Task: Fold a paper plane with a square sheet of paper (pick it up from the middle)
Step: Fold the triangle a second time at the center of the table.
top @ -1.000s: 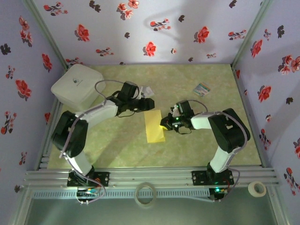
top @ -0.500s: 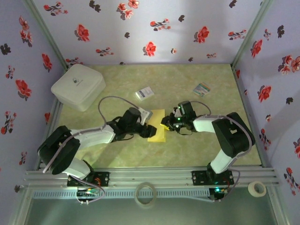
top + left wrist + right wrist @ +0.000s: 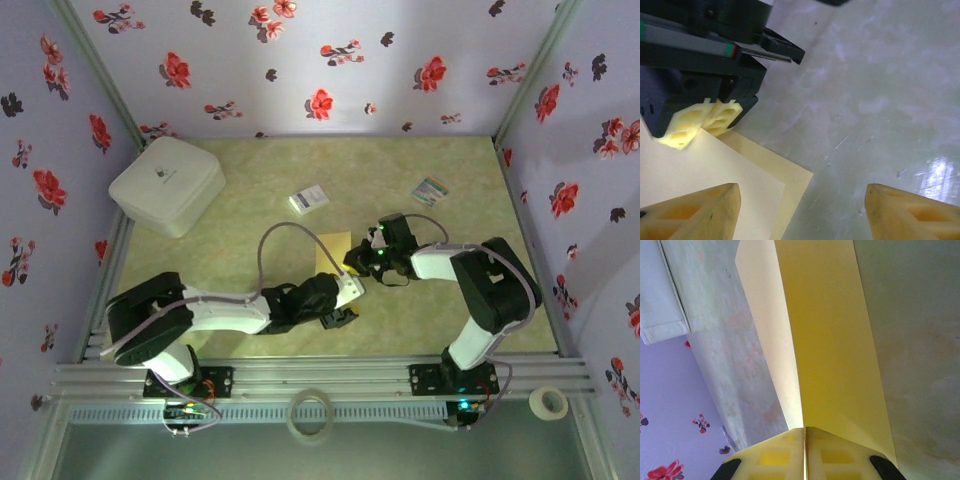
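Left claw (image 3: 800, 214), spread, hovers astride the sheet's (image 3: 740, 170) near corner, one finger over paper and one over bare worktop (image 3: 880, 100). The sheet runs 12-to-6 in the top view. Right claw (image 3: 805, 454) pinches its 3 o'clock edge. The right wrist view shows two layers parting from that pinch, which the top view does not.

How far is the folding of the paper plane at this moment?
Done: the square sheet of paper lies folded once into a narrow strip, with two layers showing in the right wrist view. In hand: the right gripper is shut on its edge, and the left gripper hangs open over a near corner. Left: there is no pointed nose and no wings yet, so those folds remain.
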`<act>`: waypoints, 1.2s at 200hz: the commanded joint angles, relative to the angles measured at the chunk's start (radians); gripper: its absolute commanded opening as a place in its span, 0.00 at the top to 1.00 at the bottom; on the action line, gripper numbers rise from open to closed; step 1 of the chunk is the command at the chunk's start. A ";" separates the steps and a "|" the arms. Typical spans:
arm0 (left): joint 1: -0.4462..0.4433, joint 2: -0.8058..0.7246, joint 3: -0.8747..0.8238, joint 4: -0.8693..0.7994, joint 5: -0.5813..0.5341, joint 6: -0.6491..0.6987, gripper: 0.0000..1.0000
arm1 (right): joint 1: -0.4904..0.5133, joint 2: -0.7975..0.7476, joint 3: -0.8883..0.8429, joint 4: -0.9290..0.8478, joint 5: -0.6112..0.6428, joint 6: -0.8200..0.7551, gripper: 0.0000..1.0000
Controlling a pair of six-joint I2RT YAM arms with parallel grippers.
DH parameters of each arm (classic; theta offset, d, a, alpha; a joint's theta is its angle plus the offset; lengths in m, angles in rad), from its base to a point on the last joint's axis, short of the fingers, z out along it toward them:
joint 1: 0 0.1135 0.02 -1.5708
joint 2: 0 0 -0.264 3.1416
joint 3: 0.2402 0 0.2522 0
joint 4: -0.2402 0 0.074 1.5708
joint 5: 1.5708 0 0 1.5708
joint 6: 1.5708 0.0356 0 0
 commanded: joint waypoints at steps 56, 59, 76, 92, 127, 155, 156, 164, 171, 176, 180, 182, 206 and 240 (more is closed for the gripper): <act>-0.035 0.120 0.112 -0.035 -0.267 0.083 0.38 | 0.000 0.000 0.021 -0.019 -0.011 -0.009 0.90; -0.034 0.122 0.116 -0.041 -0.269 0.080 0.38 | 0.000 0.001 0.021 -0.017 -0.011 -0.007 0.90; -0.035 0.128 0.119 -0.059 -0.279 0.073 0.41 | 0.000 0.002 0.022 -0.016 -0.012 -0.008 0.90; -0.035 0.125 0.117 -0.068 -0.279 0.069 0.45 | 0.000 0.001 0.023 -0.016 -0.011 -0.009 0.89; -0.035 0.110 0.104 -0.075 -0.279 0.062 0.50 | -0.002 0.000 0.022 -0.016 -0.010 -0.009 0.90; -0.034 0.099 0.093 -0.054 -0.274 0.056 0.59 | -0.002 -0.001 0.021 -0.016 -0.009 -0.009 0.89; -0.034 0.099 0.093 -0.053 -0.272 0.056 0.60 | -0.002 -0.001 0.021 -0.016 -0.009 -0.009 0.89; -0.034 0.097 0.092 -0.050 -0.271 0.056 0.65 | -0.002 -0.005 0.020 -0.017 -0.011 -0.009 0.89; -0.035 0.096 0.090 -0.048 -0.271 0.054 0.68 | -0.002 -0.004 0.018 -0.017 -0.010 -0.009 0.89; -0.034 0.094 0.089 -0.044 -0.271 0.053 0.71 | -0.002 -0.004 0.018 -0.017 -0.010 -0.009 0.88; -0.033 0.093 0.088 -0.042 -0.271 0.051 0.74 | -0.002 -0.004 0.019 -0.017 -0.010 -0.009 0.88; -0.032 0.092 0.086 -0.041 -0.271 0.049 0.75 | -0.002 -0.004 0.019 -0.017 -0.010 -0.009 0.87; -0.022 0.073 0.078 -0.041 -0.255 0.007 0.87 | -0.005 -0.017 0.018 -0.032 -0.003 -0.016 0.84; 0.034 0.037 0.079 -0.085 -0.179 -0.134 1.00 | -0.024 -0.098 0.014 -0.143 0.057 -0.065 0.74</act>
